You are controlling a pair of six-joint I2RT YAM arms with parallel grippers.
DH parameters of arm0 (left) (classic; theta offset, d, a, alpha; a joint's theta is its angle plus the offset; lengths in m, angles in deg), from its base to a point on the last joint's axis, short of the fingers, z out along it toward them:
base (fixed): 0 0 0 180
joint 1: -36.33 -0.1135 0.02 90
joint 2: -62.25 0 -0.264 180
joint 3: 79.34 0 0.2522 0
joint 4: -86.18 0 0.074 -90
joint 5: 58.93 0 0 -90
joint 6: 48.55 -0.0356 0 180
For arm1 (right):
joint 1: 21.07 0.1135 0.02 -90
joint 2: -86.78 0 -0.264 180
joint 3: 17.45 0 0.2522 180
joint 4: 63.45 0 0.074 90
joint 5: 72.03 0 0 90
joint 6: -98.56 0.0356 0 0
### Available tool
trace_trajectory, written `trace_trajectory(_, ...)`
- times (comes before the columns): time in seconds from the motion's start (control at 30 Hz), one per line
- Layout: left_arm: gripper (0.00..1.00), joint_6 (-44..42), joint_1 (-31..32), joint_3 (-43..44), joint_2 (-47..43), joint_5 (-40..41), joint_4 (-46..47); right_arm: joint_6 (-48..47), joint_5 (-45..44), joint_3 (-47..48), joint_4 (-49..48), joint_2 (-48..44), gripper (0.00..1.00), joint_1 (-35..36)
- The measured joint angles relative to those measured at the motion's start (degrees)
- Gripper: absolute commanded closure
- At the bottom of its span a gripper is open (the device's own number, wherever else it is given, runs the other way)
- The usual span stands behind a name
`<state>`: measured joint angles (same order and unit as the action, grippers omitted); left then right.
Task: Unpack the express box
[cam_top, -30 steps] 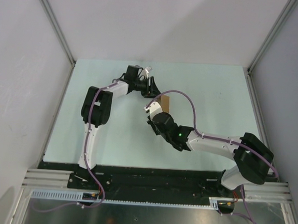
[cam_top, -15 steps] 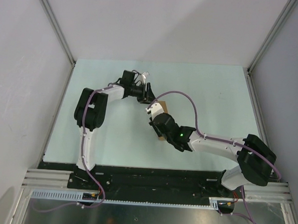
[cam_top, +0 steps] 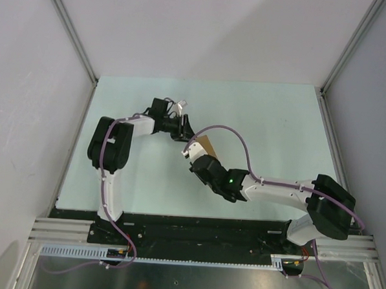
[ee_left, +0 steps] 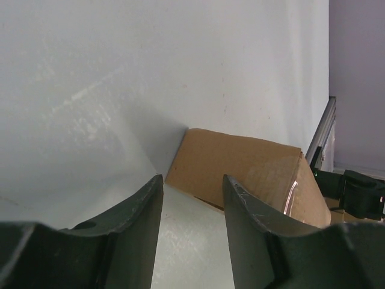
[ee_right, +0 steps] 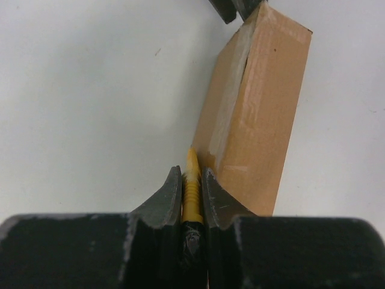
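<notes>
The express box [ee_right: 258, 120] is a tan carton with a clear-taped seam, lying flat on the pale table [cam_top: 272, 123]. In the top view only a corner of the express box [cam_top: 207, 144] shows between the two wrists. My right gripper [ee_right: 191, 174] is shut on a slim yellow utility knife [ee_right: 191, 189]. The knife's tip rests at the box's left edge, beside the tape. My left gripper [ee_left: 191, 180] stands open just short of the box's far end [ee_left: 240, 165], with the box's edge showing between its fingers. From above, the left gripper [cam_top: 183, 128] and right gripper [cam_top: 189, 151] sit close together.
White walls enclose the table on three sides, with metal rails [cam_top: 72, 31] at the corners. A purple cable [cam_top: 235, 137] arcs from the right wrist over the box. The left fingertips [ee_right: 234, 9] show at the top of the right wrist view.
Both grippers have shifted nearer and a little left, and the box now shows slightly nearer too. The left jaws have narrowed a little. The right gripper has stayed shut on the knife.
</notes>
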<state>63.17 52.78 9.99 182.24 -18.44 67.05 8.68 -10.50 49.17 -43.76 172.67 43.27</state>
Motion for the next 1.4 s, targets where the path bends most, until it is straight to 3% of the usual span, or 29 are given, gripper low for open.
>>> trace_trajectory(0.47, 0.5, -0.52, -0.76, -2.78, -5.44, 2.19, 0.09, 3.5, -4.39, -2.86, 9.14, -3.78, 1.0, 2.38)
trace_trajectory(0.8, 0.48, 4.35, -0.66, 12.2, -3.08, 5.7, 0.72, 10.51, -7.26, -7.54, 12.87, -9.84, 1.0, 3.45)
trace_trajectory(0.97, 0.48, 5.77, 1.92, 15.02, -0.37, 5.29, 1.42, 13.53, -9.6, -9.51, 13.05, -11.1, 1.0, 3.32)
trace_trajectory(1.1, 0.47, 5.88, 4.98, 14.99, 1.79, 4.46, 0.94, 15.74, -9.97, -10.88, 12.59, -12.04, 1.0, 1.11)
trace_trajectory(1.4, 0.47, 5.2, 7.87, 10.86, 1.86, 4.04, 0.72, 18.67, -4.07, -12.87, 8.66, -17.42, 1.0, -11.26)
